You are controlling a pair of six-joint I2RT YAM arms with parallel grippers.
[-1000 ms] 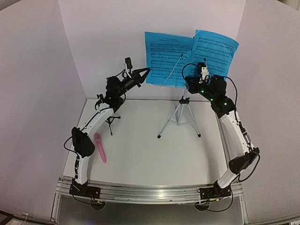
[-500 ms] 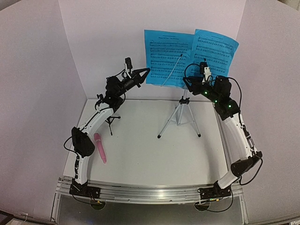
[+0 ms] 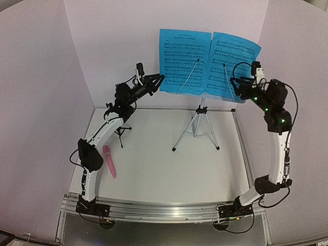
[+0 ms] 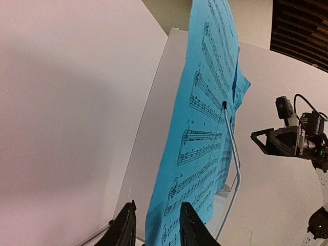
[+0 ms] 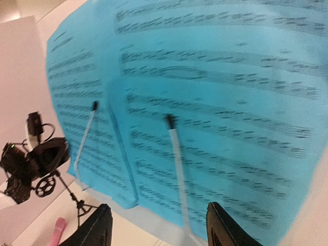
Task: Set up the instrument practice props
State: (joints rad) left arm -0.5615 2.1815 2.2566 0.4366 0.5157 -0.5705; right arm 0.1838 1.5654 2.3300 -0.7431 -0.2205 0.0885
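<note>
White backdrop (image 3: 113, 41) behind, the left end effector (image 4: 158, 205), spread astride the left page (image 4: 205, 113), could snag it off; right end effector (image 5: 159, 207) gapes wide too.

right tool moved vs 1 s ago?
Yes. The right tool has pulled rightward, away from the silver tripod, and now sits at the outer edge of the right sheet-music page.

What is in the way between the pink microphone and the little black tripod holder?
Nothing on the table lies between the pink microphone and the black tripod holder; only the left arm passes above the holder.
</note>
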